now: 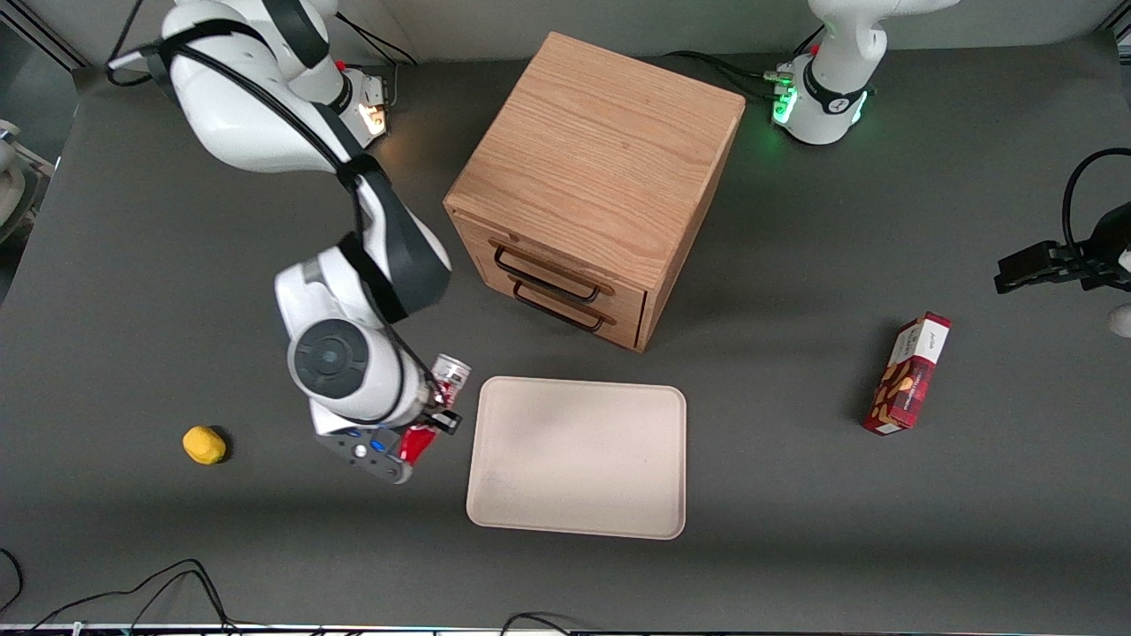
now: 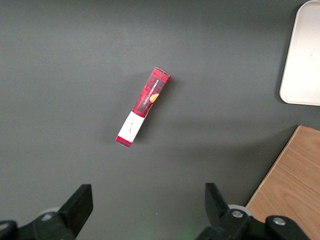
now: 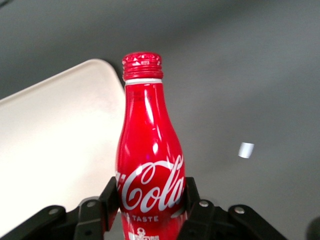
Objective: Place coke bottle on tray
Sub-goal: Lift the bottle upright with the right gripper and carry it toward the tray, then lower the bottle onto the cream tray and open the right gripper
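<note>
Half the job looks done: the pincer (image 1: 427,422) grips the coke bottle (image 3: 149,165) around its lower body, just beside the tray (image 1: 579,459) toward the working arm's end of the counter (image 1: 795,530), with carrying over and setting down left.

Gripper (image 1: 430,422) holding coke bottle (image 1: 447,375) (tilted), beside tray (image 1: 579,521)

Dark grey table (image 1: 132,265) bears tray (image 1: 579,459); wooden cabinet (image 1: 601,168); snack box (image 1: 910,375) (red); lemon (image 1: 204,444).
</note>
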You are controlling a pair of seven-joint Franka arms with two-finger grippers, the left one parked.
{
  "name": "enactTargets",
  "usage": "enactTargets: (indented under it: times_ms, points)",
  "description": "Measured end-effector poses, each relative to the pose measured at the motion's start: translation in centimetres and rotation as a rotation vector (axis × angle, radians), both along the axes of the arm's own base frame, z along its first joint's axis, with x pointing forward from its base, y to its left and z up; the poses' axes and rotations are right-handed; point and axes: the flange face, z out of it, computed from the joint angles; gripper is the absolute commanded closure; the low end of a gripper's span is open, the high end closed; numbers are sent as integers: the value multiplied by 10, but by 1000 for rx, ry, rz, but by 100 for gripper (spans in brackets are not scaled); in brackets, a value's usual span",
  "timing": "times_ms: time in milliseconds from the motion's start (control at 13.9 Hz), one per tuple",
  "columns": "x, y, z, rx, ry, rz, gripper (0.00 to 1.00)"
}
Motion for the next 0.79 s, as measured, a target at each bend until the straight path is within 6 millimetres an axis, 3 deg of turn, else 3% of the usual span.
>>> enactTargets:
  times_ms: [144,359,575,791]
  points:
    - [2,16,-41,5,-9,70,100]
    - [4,23,-94,-3,-3,218,100]
    - [10,19,-122,-4,-24,269,100]
    - [14,22,-133,-1,-72,297,100]
